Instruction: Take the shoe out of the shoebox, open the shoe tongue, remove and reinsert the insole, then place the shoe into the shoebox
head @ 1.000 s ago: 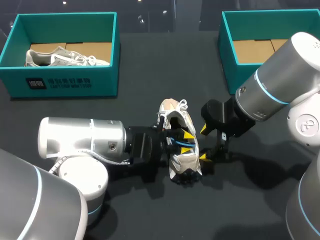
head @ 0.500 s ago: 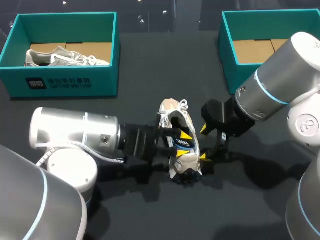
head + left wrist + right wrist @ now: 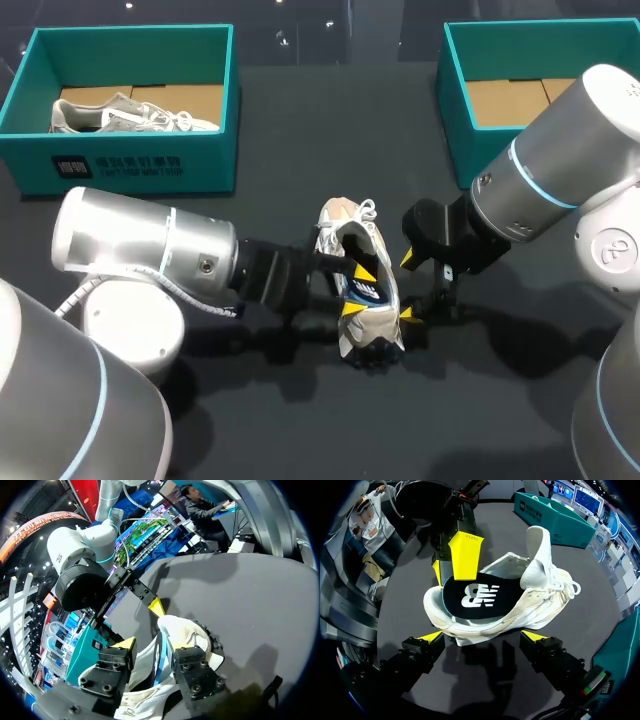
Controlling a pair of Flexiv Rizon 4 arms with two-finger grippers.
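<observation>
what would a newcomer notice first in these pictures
A white shoe lies mid-table, its dark insole showing in the opening. The left gripper pokes into it, and the right gripper sits beside its sole. A second shoe rests in the far-left teal shoebox.

Our left arm comes in low from the left side, its thick silver link lying nearly level and its black wrist pointing toward the middle. Our left gripper is turned on its side, one yellow tip farther from us than the other, its fingers parted. Our right arm slopes down from the right corner toward the middle. Our right gripper faces the left one, just beside it, its fingertips spread wide.
</observation>
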